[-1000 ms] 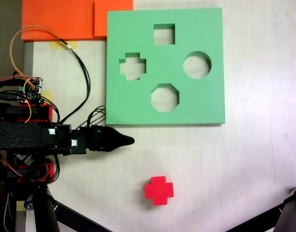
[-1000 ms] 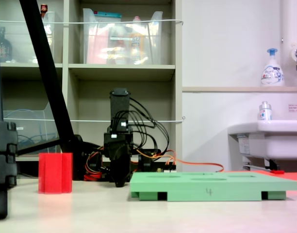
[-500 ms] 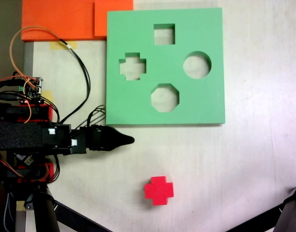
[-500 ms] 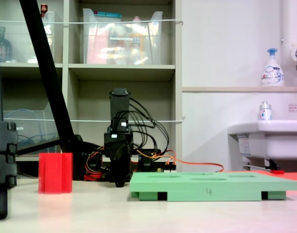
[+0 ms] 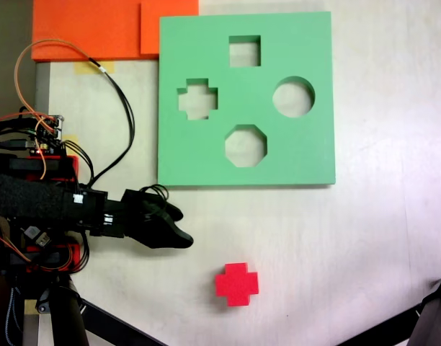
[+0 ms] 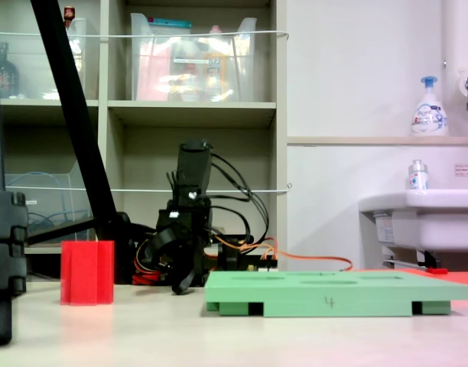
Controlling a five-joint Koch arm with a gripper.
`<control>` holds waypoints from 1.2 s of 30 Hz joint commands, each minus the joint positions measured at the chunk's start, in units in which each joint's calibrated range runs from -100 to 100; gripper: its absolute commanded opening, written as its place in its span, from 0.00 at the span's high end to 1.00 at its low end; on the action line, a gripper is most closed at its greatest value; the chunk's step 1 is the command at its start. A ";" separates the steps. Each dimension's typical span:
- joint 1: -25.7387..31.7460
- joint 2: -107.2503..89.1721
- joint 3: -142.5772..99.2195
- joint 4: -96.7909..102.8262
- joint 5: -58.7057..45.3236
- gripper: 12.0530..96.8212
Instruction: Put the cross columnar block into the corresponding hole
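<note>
Hand (image 5: 176,225) sits lower left of the top-down fixed view, black, pointing right w/ a slight downward tilt; its two tips are spread apart, one near mid-height by the board's lower edge, the other lower and further right, so it's partly open and holds nothing. From the low side-on fixed view the hand (image 6: 180,279) hangs just above the table, jaws parted, left of the board's near corner. Cross columnar block (image 5: 236,283) stands on the bare table (image 5: 364,238) in the lower centre of the top-down view, to the lower right of the hand and apart from it, well below the board. Side-on it's the red upright block (image 6: 86,272) at lower left, standing on end, left of the hand. Green board (image 5: 307,151) lies flat in the upper centre; the corresponding hole (image 5: 197,99) is the plus-shaped cutout on its left side, w/ a square cutout (image 5: 244,51) above right, a round one (image 5: 293,96) at right and an octagonal one (image 5: 245,145) below. Orange foam sheet (image 5: 87,29) fills the upper left corner, touching the board's left edge. Arm body w/ wires (image 5: 33,205) at left edge.
</note>
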 commanded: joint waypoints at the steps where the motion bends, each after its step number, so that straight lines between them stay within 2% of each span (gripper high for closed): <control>1: -1.12 -0.41 -0.78 -4.65 1.61 0.59; 6: -2.15 -0.41 2.71 -8.98 11.14 0.60; 13: -1.07 -0.41 41.89 -57.71 24.76 0.61; 21: -0.15 18.17 80.97 -96.99 25.69 0.62; 27: -1.61 26.41 92.14 -103.45 22.81 0.41; 31: -3.57 34.37 96.42 -103.35 20.76 0.32; 36: -5.18 49.73 105.30 -103.25 18.56 0.27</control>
